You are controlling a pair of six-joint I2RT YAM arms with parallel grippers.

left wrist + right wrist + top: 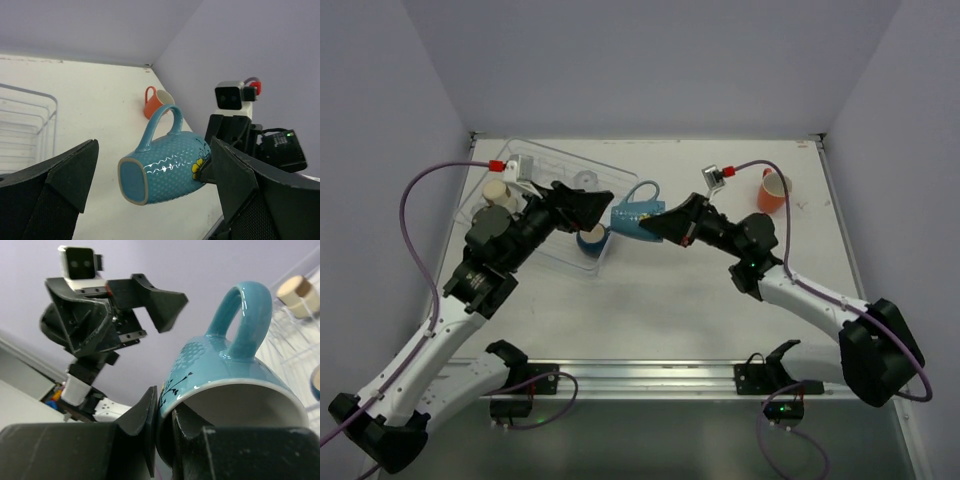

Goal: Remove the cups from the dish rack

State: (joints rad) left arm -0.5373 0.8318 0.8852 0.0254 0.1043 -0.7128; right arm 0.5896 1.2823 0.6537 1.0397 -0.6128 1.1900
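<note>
Right hand pinches the glossy, dimpled blue mug — by its rim; left hand spread wide.

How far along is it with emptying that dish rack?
Done: the orange cup stands on the table. In hand: the right gripper pinches the light blue mug by its rim in mid-air, the left gripper open beside it. Left: a cream cup, a dark blue cup and a clear tumbler sit in the rack.
</note>
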